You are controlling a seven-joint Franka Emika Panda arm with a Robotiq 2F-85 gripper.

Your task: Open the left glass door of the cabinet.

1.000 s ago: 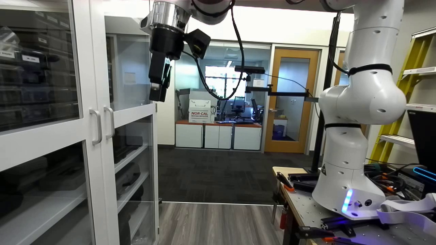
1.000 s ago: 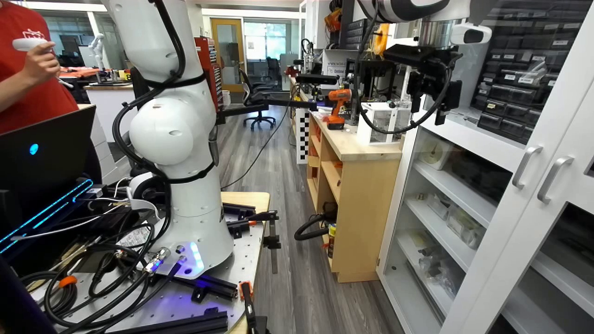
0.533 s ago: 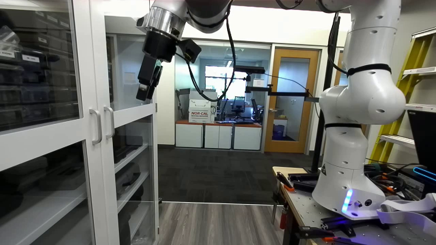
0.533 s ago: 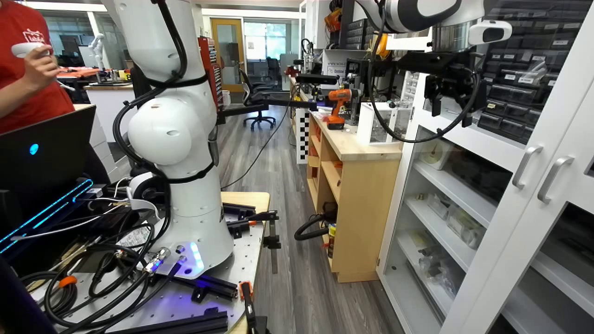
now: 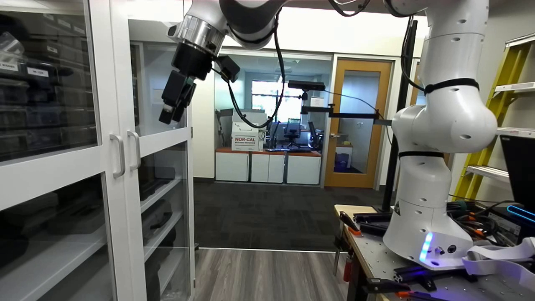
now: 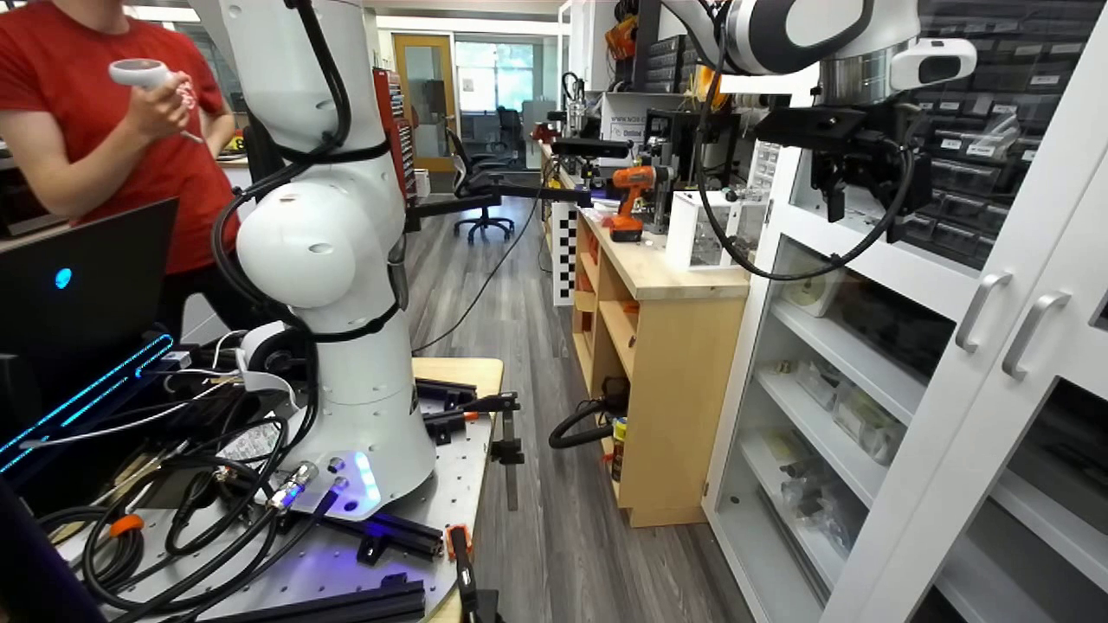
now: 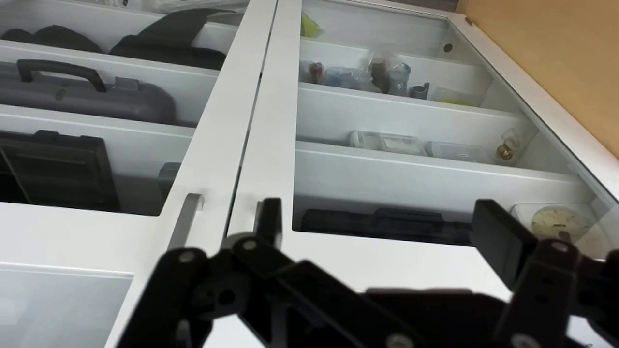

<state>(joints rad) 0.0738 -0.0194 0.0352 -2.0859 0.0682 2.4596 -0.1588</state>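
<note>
Wrist view: we see fingers spread wide, nothing between them, presumably so they can fit around the handle; left glass door sits closed beside its twin on the cabinet, dark bins showing through; fingers tilt down, above and apart from that handle, so we'd judge approach only, no pull begun; person holds a controller, likely to steer the arm
</note>
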